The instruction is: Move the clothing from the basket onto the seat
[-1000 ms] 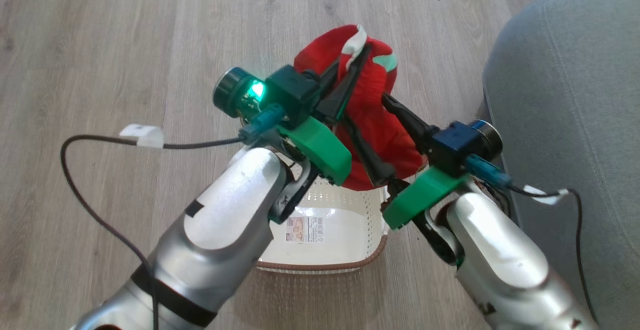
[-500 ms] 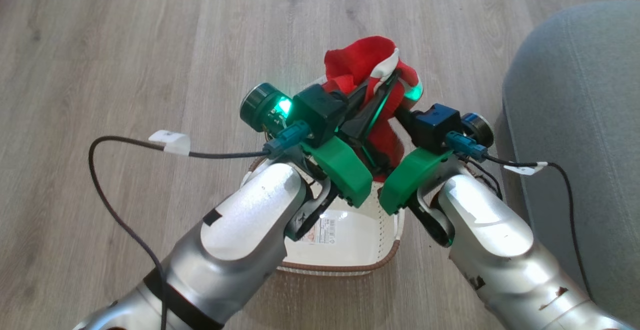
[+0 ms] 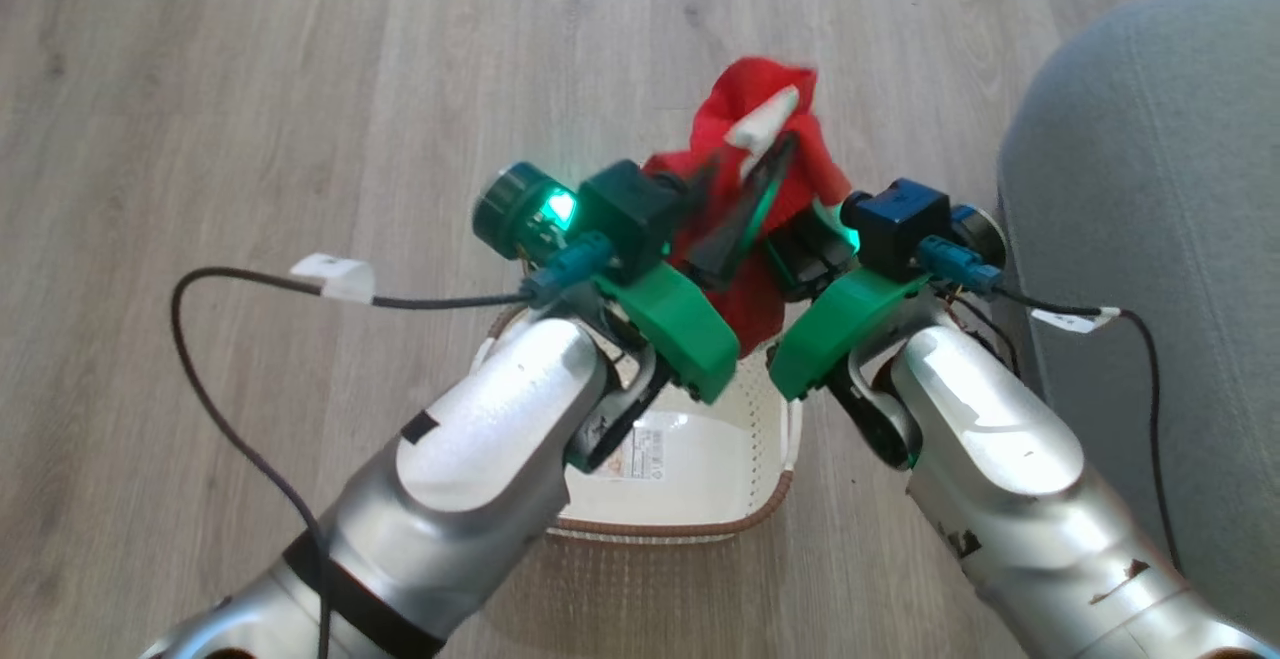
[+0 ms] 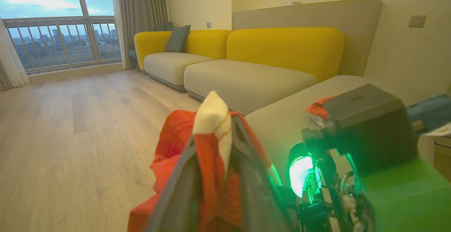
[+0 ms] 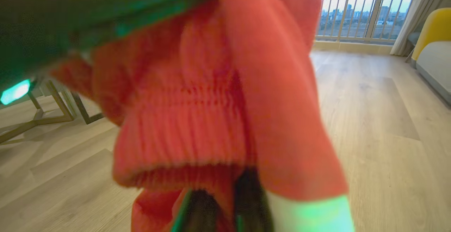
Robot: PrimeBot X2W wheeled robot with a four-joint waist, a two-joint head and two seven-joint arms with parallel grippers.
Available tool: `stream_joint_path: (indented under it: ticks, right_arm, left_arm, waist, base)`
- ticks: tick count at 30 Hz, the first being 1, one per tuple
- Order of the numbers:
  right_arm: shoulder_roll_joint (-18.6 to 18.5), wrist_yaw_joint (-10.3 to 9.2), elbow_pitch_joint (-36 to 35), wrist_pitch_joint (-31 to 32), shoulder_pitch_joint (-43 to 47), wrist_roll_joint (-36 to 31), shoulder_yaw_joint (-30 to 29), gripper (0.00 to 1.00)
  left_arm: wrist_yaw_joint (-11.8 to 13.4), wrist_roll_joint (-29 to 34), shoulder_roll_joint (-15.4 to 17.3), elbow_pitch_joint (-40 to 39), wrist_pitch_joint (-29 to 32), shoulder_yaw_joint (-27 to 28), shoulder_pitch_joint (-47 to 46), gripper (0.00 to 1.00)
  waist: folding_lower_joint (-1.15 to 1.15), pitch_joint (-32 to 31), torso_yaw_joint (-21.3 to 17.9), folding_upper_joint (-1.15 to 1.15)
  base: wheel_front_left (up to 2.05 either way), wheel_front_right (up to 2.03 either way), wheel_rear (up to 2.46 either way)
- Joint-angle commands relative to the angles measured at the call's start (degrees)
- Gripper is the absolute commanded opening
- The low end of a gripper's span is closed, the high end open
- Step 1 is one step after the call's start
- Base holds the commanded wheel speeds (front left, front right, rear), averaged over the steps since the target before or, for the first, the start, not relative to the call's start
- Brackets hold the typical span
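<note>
- Step in hand: transfer. The clothing [image 3: 745,99], a red garment with a white part, hangs in the air above the far end of the basket [image 3: 690,529] and clear of its rim.
- Left claw [image 4: 215,133]: opening to let go of the garment. In the left wrist view, red and white fabric is still between its two dark fingers.
- Right claw [image 5: 227,200]: clenched. Red fabric drapes over its fingers and shows between them, so it is judged to grip the same garment.
- The seat [image 3: 1150,189] stands to the robot's right of the basket, near it. The garment is not yet over it.
- Next move, as judged: carry the garment to the right with the right claw alone, past the seat's rounded edge. Draw it away from the opened left claw so the thin fabric neither stretches nor slips, and release only above the cushion.
- Basket: it stands on the wooden floor [image 3: 250,89]. The visible part of its bottom carries a label sticker [image 3: 640,459] and no garment. Its far end is hidden by the arms.
</note>
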Motion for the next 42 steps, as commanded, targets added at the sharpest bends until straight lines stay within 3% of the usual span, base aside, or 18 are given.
stream_joint_path:
  ticks: [1,17,33,37,42]
  right_arm:
    - [1.13,-0.02,-2.16,-0.54,-0.88,-0.37,0.06,0.0]
    - [0.48,-0.02,-8.11,-0.54,2.99,-5.87,-8.11,0.0]
    - [-0.18,-0.02,-13.83,-0.54,8.76,-6.29,-13.46,0.0]
    - [0.15,-0.02,-15.55,-0.54,9.81,-6.11,-12.9,0.0]
    - [-0.72,-0.02,-18.44,-0.54,12.16,-6.71,-16.06,0.0]
  left_arm:
    - [0.13,0.41,0.66,-1.56,-0.52,2.44,-2.62,1.0]
    - [-2.69,5.37,1.27,1.47,-0.53,10.27,1.58,1.0]
    - [-5.44,10.37,1.63,2.43,-0.53,15.55,5.93,1.0]
    - [-5.57,11.27,1.49,2.64,-0.53,17.23,7.58,1.0]
    - [-6.79,11.75,1.03,3.13,-0.53,16.8,7.56,1.0]
  waist:
    - [0.0,0.16,-0.38,0.0]
    - [0.0,1.87,-10.88,0.0]
    - [0.0,1.55,-26.67,0.0]
    - [0.0,0.89,-32.35,0.0]
    - [0.0,1.84,-33.59,0.0]
  base:
    - [0.0,0.0,0.0]
    - [0.0,0.0,0.0]
    - [0.0,0.0,0.0]
    - [0.0,0.0,0.0]
    - [0.0,0.0,0.0]
